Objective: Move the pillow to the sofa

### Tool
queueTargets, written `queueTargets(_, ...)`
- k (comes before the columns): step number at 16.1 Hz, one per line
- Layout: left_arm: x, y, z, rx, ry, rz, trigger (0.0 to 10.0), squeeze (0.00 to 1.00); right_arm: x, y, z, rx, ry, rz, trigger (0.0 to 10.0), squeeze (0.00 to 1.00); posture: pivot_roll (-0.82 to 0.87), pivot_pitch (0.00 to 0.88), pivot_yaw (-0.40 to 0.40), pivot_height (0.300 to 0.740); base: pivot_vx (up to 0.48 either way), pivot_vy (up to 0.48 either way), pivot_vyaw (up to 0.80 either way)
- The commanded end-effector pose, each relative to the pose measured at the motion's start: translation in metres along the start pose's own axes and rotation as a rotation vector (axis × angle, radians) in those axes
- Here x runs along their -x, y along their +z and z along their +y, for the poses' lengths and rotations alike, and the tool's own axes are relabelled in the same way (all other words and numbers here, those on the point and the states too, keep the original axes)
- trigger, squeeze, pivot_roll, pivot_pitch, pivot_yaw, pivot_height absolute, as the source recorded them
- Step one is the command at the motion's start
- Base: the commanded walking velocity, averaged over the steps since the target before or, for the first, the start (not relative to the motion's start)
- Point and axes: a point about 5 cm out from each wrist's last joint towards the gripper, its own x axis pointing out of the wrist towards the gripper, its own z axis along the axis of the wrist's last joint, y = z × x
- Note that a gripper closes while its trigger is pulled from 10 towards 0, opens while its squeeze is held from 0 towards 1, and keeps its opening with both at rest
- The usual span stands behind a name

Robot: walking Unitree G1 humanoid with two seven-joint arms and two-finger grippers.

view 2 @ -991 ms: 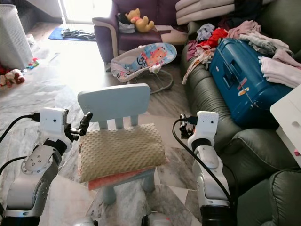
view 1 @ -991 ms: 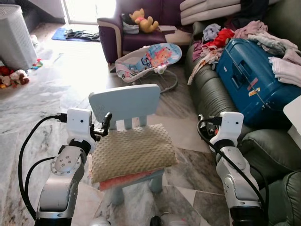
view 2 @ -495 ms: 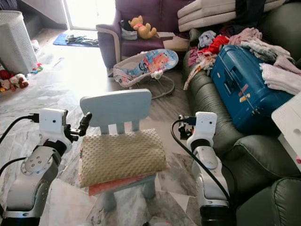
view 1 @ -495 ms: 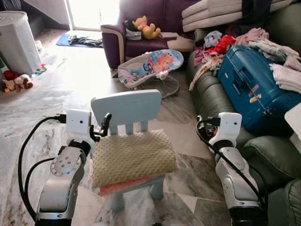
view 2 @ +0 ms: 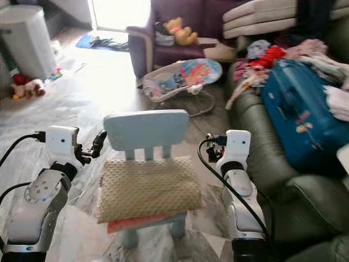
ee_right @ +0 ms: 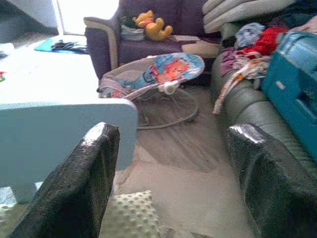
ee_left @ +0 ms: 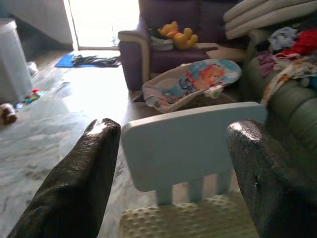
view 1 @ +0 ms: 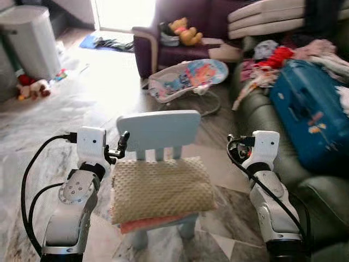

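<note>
A beige bumpy pillow [view 1: 161, 188] lies on the seat of a small pale blue chair [view 1: 158, 130], on top of a flat orange-pink cushion [view 1: 155, 224]. My left gripper [view 1: 122, 144] hovers at the pillow's back left corner, beside the chair back, open with nothing in it. In the left wrist view the left gripper [ee_left: 173, 129] frames the chair back between its fingers [ee_left: 84, 168]. My right gripper [view 2: 210, 148] is open too, to the right of the chair and apart from the pillow. The dark green sofa [view 1: 262, 114] runs along the right.
A blue suitcase [view 1: 313, 114] and heaps of clothes [view 1: 272, 57] lie on the sofa. A baby bouncer [view 1: 188, 79] stands on the floor behind the chair. Beyond it is a purple armchair [view 1: 150, 46] with a yellow plush toy [view 1: 185, 30]. A white basket [view 1: 30, 46] and toys [view 1: 32, 87] are at the left.
The whole picture has shifted right and down, so the camera moved. Both grippers stay open and are still beside the chair and pillow.
</note>
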Motion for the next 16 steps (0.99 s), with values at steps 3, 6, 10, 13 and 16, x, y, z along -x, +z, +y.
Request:
queueTargets(3, 0.0, 0.003, -0.001, 0.003, -0.006, -0.01, 10.0, 0.0, 0.0, 0.0, -0.002, 0.008, -0.006, 0.009, 10.0, 0.0, 0.01, 0.0, -0.074, 0.74, 0.338, 0.0, 0.0)
queueTargets(6, 0.0, 0.002, 0.0, 0.003, -0.004, -0.008, 10.0, 0.0, 0.0, 0.0, -0.002, 0.009, -0.006, 0.009, 10.0, 0.0, 0.01, 0.0, -0.074, 0.74, 0.295, 0.0, 0.0)
queueTargets(10, 0.0, 0.002, -0.001, 0.002, -0.008, -0.008, 10.0, 0.0, 0.0, 0.0, -0.002, 0.011, -0.008, 0.01, 10.0, 0.0, 0.01, 0.0, -0.075, 0.74, 0.28, 0.0, 0.0)
queueTargets(13, 0.001, 0.003, 0.001, -0.001, 0.002, -0.011, 10.0, 0.0, 0.0, -0.002, -0.004, 0.012, -0.012, 0.015, 10.0, 0.0, 0.01, 0.0, -0.073, 0.74, 0.0, 0.0, 0.0)
queueTargets(16, 0.009, -0.002, 0.017, -0.034, 0.031, 0.016, 10.0, 0.0, 0.002, -0.002, -0.007, 0.007, -0.021, 0.011, 10.0, 0.0, 0.02, 0.0, -0.069, 0.74, 0.0, 0.0, 0.0)
